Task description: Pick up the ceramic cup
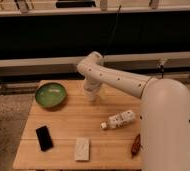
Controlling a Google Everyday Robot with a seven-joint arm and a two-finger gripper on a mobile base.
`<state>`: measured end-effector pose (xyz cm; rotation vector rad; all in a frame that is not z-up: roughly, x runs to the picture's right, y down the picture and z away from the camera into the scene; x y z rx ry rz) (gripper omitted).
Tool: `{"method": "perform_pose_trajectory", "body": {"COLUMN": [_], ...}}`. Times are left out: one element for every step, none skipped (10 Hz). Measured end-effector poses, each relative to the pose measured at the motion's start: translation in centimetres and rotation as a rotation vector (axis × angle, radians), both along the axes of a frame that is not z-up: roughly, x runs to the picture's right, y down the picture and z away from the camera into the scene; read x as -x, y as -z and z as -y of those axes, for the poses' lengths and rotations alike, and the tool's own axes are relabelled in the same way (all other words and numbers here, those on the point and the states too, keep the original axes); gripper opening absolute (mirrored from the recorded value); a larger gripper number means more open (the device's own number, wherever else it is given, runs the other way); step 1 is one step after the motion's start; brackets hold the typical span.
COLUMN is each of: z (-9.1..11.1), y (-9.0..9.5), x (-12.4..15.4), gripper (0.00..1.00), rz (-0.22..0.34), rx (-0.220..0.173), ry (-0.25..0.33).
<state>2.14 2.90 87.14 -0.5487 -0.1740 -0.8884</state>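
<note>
The ceramic cup [91, 97] shows as a small whitish shape standing on the wooden table [73, 125], near its far edge, right of the green bowl [51, 94]. My arm comes in from the right and bends down over it. The gripper [90, 91] points downward right at the cup and covers most of it. It stands open. Whether it touches the cup I cannot tell.
A white bottle with a label [119, 120] lies on its side at the right. A black phone [44, 137] and a pale rectangular sponge [81, 148] lie near the front edge. A small brown object [136, 145] sits at the front right, beside my white base [168, 125].
</note>
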Motion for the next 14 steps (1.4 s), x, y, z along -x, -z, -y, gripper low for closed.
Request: {"method": "perform_pose_trajectory", "body": {"z": [0.12, 0.32, 0.26, 0.21, 0.13, 0.21, 0.28, 0.29, 0.33, 0.38, 0.35, 0.34, 0.48, 0.75], "y": [0.07, 0.22, 0.24, 0.21, 0.13, 0.12, 0.1, 0.1, 0.12, 0.12, 0.07, 0.04, 0.11, 0.31], "x": [-0.07, -0.13, -0.28, -0.26, -0.27, -0.17, -0.2, -0.3, -0.36, -0.35, -0.33, -0.31, -0.38, -0.52], "gripper": [0.76, 0.73, 0.76, 0.8, 0.8, 0.79, 0.73, 0.65, 0.63, 0.67, 0.73, 0.79, 0.79, 0.74], "rz": [0.001, 0.001, 0.0, 0.0, 0.0, 0.001, 0.002, 0.002, 0.002, 0.002, 0.003, 0.004, 0.005, 0.005], "rx": [-0.001, -0.002, -0.001, 0.0, 0.0, -0.001, -0.001, -0.001, -0.002, -0.003, -0.002, -0.002, -0.003, -0.005], "ry": [0.002, 0.004, 0.004, 0.006, 0.008, 0.01, 0.013, 0.014, 0.015, 0.016, 0.017, 0.019, 0.023, 0.023]}}
